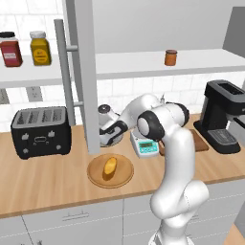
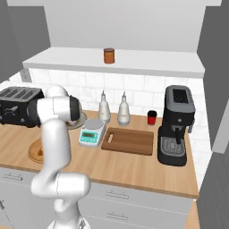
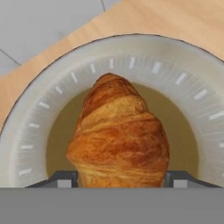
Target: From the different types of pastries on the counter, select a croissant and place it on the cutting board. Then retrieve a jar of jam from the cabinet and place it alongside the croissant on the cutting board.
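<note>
The croissant (image 3: 118, 135), dark orange-brown and glossy, lies on a pale ringed plate (image 3: 26, 131) on the counter (image 1: 57, 182). My gripper (image 3: 121, 180) is down over it, shut on its near end, with one dark fingertip (image 3: 64, 179) against each side. In the left base view the hand (image 1: 111, 130) sits low behind the open cabinet door (image 1: 86, 72). The dark cutting board (image 2: 128, 140) lies bare to the right, past the scale. The small orange-brown jar of jam (image 1: 171, 57) stands on the cabinet shelf (image 2: 147, 62). The paler loaf (image 1: 110, 166) rests on a round wooden plate (image 1: 125, 178).
The door's long bar handle (image 1: 64, 72) stands just left of my hand. A black toaster (image 1: 40, 131) is at the left, a scale (image 1: 145, 146) and two bottles (image 2: 104, 107) beside the arm, and a coffee machine (image 2: 176, 125) and red cup (image 2: 152, 117) at the right. Red (image 1: 10, 49) and yellow (image 1: 40, 48) jars sit on the upper left shelf.
</note>
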Motion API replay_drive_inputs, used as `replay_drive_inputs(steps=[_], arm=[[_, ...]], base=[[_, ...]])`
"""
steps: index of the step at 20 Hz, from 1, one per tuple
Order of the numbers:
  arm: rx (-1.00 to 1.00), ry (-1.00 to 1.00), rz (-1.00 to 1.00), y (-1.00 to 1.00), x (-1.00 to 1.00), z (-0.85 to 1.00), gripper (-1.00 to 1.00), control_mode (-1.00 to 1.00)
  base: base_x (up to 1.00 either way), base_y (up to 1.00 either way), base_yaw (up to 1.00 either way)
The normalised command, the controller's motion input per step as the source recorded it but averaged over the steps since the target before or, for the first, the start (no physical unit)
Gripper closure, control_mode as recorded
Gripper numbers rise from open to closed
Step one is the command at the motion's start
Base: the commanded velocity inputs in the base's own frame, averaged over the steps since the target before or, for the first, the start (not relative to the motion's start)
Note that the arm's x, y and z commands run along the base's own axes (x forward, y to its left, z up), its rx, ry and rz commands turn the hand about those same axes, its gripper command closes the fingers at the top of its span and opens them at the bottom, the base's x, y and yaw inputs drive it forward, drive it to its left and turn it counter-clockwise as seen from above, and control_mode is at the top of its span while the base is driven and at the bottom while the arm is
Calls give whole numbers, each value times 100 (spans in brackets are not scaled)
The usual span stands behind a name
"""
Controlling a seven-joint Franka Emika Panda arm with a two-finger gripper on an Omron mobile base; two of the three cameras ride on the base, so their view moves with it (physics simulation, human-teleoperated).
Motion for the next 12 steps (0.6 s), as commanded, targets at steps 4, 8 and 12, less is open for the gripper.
replay_drive_inputs(steps=[4, 8, 12], arm=[[0, 1, 0, -1, -16, 45, 100, -100], [0, 0, 0, 0, -18, 46, 100, -100], [-2, 11, 0, 0, -33, 53, 100, -100]], base=[[0, 0, 0], [0, 0, 0], [0, 0, 0]])
